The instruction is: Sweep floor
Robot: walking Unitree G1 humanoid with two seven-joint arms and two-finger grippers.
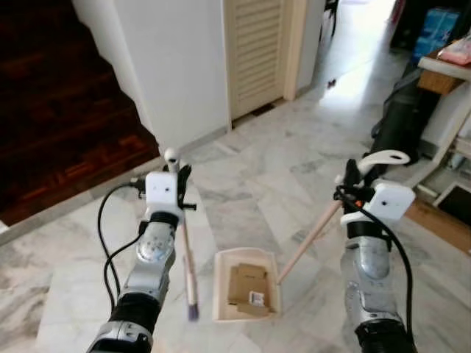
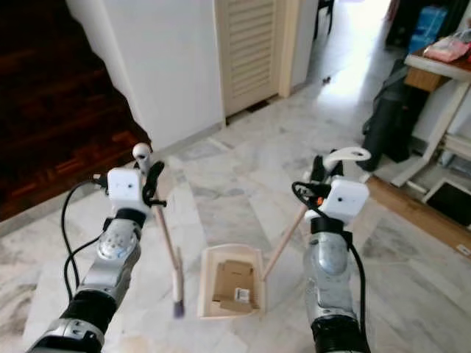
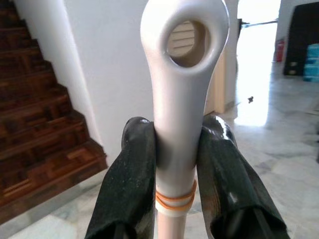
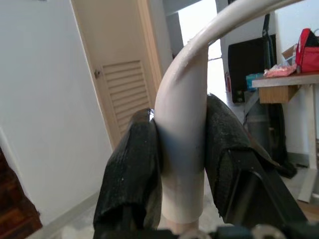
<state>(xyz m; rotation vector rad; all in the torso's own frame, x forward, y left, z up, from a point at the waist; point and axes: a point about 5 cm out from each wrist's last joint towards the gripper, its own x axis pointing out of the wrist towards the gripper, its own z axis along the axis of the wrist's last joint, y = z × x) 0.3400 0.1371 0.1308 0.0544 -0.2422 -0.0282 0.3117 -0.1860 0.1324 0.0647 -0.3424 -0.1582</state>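
Marble floor (image 1: 257, 184), grey-veined and glossy, is seen from the head camera, and on it, between the two silver arms, a cream plastic dustpan (image 1: 246, 287) is laid with flattened brown cardboard scraps (image 1: 248, 285) inside. A slim broom with a wooden stick and white looped grip (image 1: 185, 243) is held upright by the left gripper (image 1: 176, 180), its dark bristle tip just left of the pan's edge. The dustpan's long wooden handle with a curved white grip (image 1: 324, 220) is slanted up to the right gripper (image 1: 353, 184). A white wall corner (image 1: 184, 66), a louvred cream door (image 1: 256, 48) and dark wooden stairs (image 1: 51, 95) are seen beyond; a black bag (image 1: 401, 121) is placed at the right.

From the left wrist, two black fingers (image 3: 127, 184) are seen pinched against the white looped grip, an orange rubber band (image 3: 174, 199) wrapped just below them.

From the right wrist, black fingers (image 4: 132, 174) are clamped on the curved white grip, with a wooden table (image 4: 284, 87) behind.
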